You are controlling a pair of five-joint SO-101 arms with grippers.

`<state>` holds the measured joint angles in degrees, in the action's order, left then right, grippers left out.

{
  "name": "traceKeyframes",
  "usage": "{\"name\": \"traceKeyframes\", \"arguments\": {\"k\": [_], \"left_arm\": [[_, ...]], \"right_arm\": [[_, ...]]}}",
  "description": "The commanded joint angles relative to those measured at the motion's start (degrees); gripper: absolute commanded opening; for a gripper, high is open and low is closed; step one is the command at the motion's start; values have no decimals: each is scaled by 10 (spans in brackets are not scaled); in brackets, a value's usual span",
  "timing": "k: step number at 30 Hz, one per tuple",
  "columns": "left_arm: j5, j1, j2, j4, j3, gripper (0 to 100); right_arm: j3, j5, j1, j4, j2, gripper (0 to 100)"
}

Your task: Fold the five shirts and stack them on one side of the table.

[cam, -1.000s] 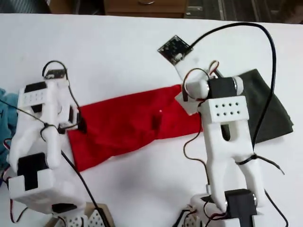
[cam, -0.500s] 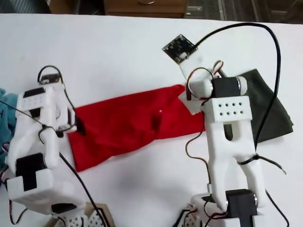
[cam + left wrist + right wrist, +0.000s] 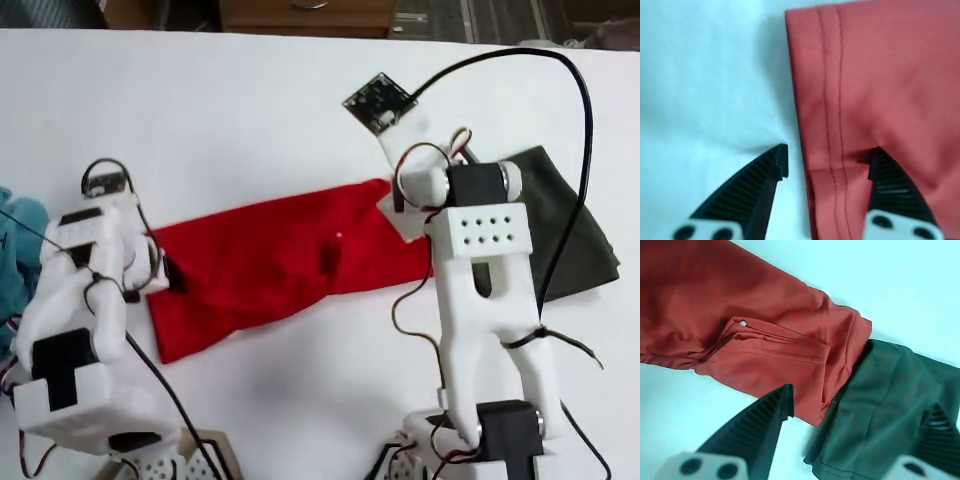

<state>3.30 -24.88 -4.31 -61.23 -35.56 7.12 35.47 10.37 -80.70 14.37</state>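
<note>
Red fabric is stretched in a long, rumpled band across the middle of the white surface (image 3: 230, 110): the red shirt (image 3: 270, 265), laid between the two arms. The left jaws are held released at its stitched hem, with one tip over the bare surface just beside the edge and the other over the red cloth. The right jaws are spread wide above the opposite end, where the red shirt is touched by a dark green shirt (image 3: 880, 405) lying folded flat beside the right arm (image 3: 485, 290). A teal shirt (image 3: 15, 250) is bunched at the surface's edge, beside the left arm (image 3: 80, 300).
</note>
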Motion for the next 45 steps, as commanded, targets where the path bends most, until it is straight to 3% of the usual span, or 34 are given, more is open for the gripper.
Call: {"name": "traceKeyframes", "arguments": {"k": [1, 5, 11, 17, 24, 31, 36, 45], "left_arm": [[-5, 4, 0, 9, 1, 278], [-39, 13, -19, 4, 3, 254], [-39, 12, -148, -89, 137, 18], [-41, -11, -258, -175, 293, 20], [-67, -66, -264, -282, 465, 20], [-68, -77, -264, -406, 651, 20], [-66, -23, -246, -411, 682, 20], [-68, 191, -166, -410, 683, 20]], "right_arm": [[-3, 4, -4, 3, 29, 393], [-3, 3, -4, 3, 29, 393], [-5, 3, -4, -9, 29, 393], [-5, 4, -5, -16, 29, 393], [-5, 4, -5, -17, 29, 393], [-6, 2, -33, -21, 30, 393], [-15, 4, -123, -12, 63, 393], [-11, 5, -316, -13, 97, 393]]}}
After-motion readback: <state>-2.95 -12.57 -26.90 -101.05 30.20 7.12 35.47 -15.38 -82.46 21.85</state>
